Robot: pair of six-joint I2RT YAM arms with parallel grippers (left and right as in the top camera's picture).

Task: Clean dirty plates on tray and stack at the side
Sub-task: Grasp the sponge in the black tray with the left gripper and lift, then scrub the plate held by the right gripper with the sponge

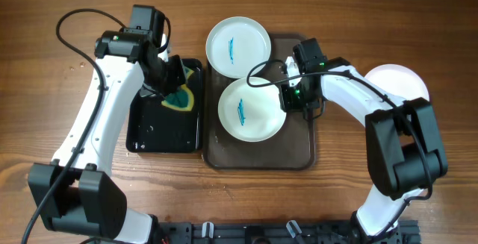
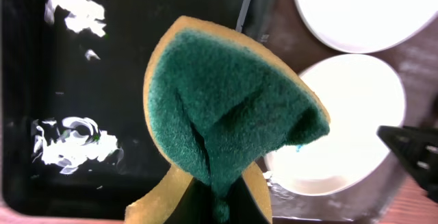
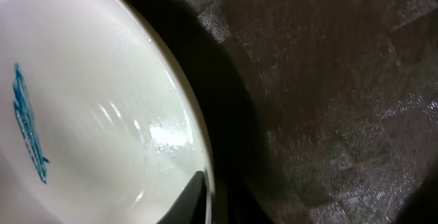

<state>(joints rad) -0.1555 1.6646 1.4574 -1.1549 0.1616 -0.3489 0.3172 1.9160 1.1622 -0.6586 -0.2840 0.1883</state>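
Two white plates with blue smears lie on the brown tray [image 1: 297, 151]: a far plate [image 1: 237, 45] and a near plate [image 1: 252, 109]. My right gripper [image 1: 293, 97] is shut on the near plate's right rim [image 3: 198, 148]; one dark fingertip lies over the rim inside the plate. My left gripper [image 1: 173, 89] is shut on a yellow-and-green sponge [image 2: 229, 118], folded green side out and held above the black tray [image 1: 160, 132]. In the left wrist view both plates show to the right, the near plate [image 2: 356, 114] below the far one [image 2: 369, 11].
A white plate [image 1: 399, 82] lies on the wooden table at the right, beyond the brown tray. The black tray holds white foam patches [image 2: 68, 142]. The black tray and the brown tray stand side by side.
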